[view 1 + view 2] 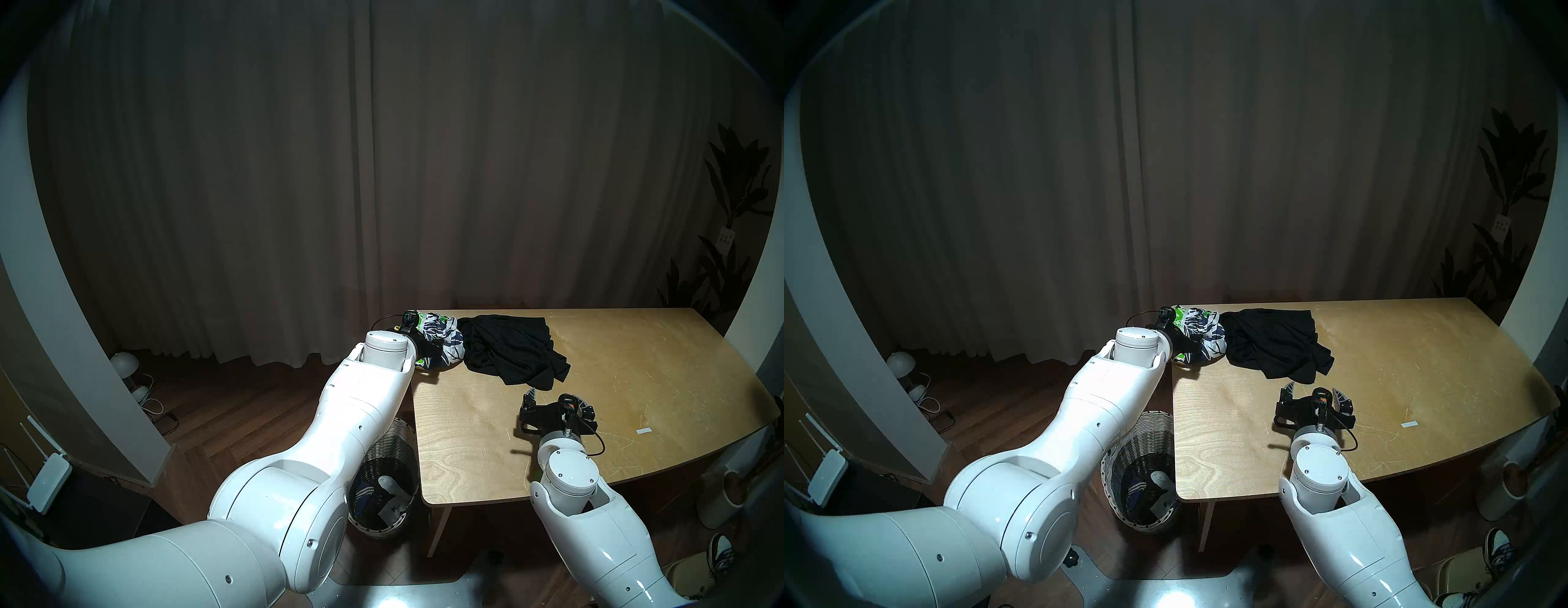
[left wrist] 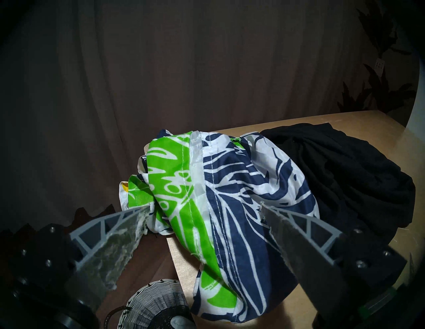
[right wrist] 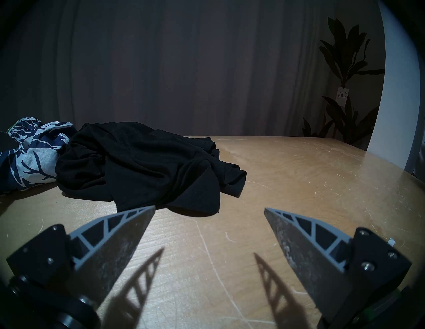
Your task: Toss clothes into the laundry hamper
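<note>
On the wooden table (image 1: 594,424) by the curtain, we found the leaf-print garment (image 2: 225,206) at the left corner, directly ahead of and bracketed by our left gripper (image 2: 204,206), its jaws spread and empty, the right arm farther off.

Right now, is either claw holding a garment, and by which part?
Nothing is held. The left claw stands open around the leaf-print garment at the table's corner, not yet closed. The right claw is open over bare table.
</note>
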`<state>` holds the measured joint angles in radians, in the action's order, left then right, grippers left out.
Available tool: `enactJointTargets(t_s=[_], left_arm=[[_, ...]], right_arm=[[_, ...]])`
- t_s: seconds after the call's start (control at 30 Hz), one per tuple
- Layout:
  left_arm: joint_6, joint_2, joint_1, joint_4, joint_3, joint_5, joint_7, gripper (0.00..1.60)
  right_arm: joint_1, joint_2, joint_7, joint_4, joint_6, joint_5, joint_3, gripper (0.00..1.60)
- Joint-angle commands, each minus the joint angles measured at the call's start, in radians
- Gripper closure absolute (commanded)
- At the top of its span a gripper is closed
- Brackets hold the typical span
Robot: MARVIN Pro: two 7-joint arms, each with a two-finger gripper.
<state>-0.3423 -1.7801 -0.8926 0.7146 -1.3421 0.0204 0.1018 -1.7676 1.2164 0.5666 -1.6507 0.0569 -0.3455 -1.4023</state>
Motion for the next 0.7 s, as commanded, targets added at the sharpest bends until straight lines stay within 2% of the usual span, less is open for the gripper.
enactJointTargets(t_s=[0.0,0.57,0.6,0.63,0.67], left_arm=[[0.01,-0.024,0.103,-0.038,-0.01,-0.009,0.011,0.0],[0.033,-0.079,0.156,-0.201,-0.034,-0.043,0.032,0.0],[0.035,-0.081,0.159,-0.208,-0.036,-0.045,0.033,0.38],[0.037,-0.081,0.161,-0.213,-0.037,-0.047,0.034,1.37],[0.039,-0.083,0.165,-0.22,-0.038,-0.048,0.034,1.6]], right_arm=[[0.003,-0.005,-0.005,-0.025,-0.012,0.001,-0.004,0.0],[0.001,-0.013,-0.029,-0.024,-0.014,-0.013,-0.007,0.0],[0.001,-0.014,-0.03,-0.024,-0.015,-0.014,-0.007,0.0],[0.001,-0.014,-0.031,-0.024,-0.015,-0.014,-0.008,0.0],[0.001,-0.015,-0.032,-0.024,-0.015,-0.015,-0.008,0.0]])
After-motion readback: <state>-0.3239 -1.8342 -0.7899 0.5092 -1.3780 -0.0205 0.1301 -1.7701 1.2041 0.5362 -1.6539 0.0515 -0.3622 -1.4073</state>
